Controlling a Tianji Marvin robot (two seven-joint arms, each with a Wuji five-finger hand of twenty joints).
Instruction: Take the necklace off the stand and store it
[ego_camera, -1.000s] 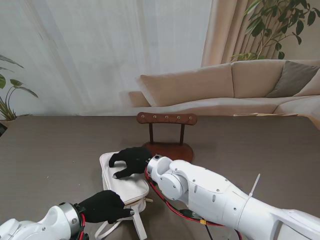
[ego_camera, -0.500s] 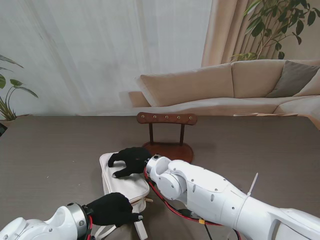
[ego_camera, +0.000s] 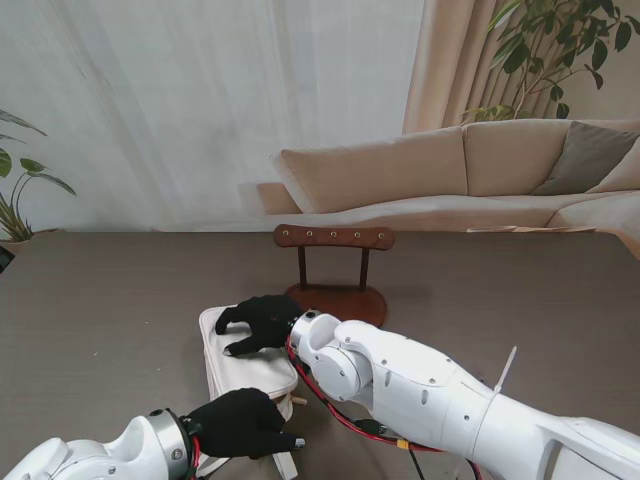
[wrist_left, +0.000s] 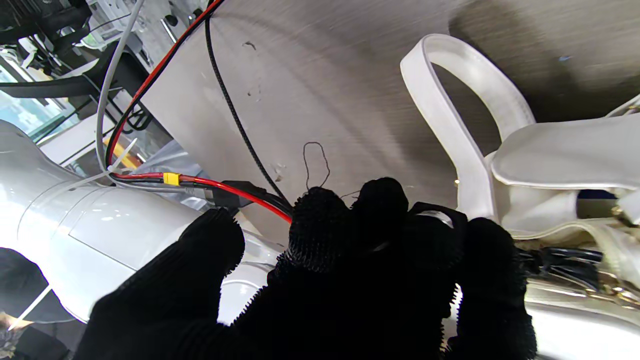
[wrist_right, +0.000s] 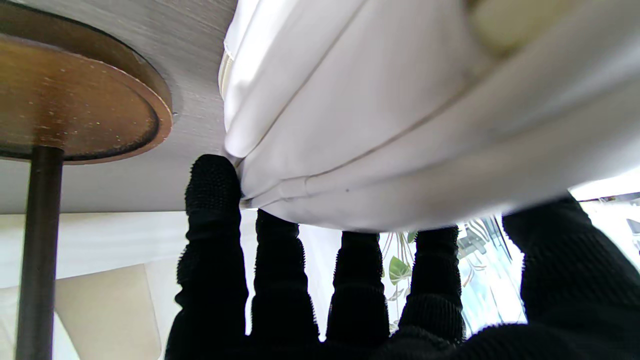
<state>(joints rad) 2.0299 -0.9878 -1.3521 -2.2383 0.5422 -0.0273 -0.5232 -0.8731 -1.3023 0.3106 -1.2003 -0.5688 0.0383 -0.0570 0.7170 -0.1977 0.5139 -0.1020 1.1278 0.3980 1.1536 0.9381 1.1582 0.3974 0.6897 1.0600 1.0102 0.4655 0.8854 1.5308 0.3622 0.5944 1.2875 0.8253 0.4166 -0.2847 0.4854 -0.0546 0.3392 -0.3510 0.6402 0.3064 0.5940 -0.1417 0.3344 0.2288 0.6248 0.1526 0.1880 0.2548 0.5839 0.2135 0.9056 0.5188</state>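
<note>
I see the wooden stand (ego_camera: 334, 268) at the frame's centre with bare pegs. My right hand (ego_camera: 262, 324) lies flat on the white bag (ego_camera: 240, 375), fingers spread, pressing rather than gripping. My left hand (ego_camera: 243, 424) sits at the lower left, fingers curled together at the bag's near end. In the left wrist view a thin loop, likely the necklace (wrist_left: 315, 165), pokes out past the fingertips (wrist_left: 320, 220); whether they pinch it I cannot tell.

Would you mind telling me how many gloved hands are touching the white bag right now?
1: the right hand presses on the bag's far end; the left hand hovers above its near, open end.
</note>
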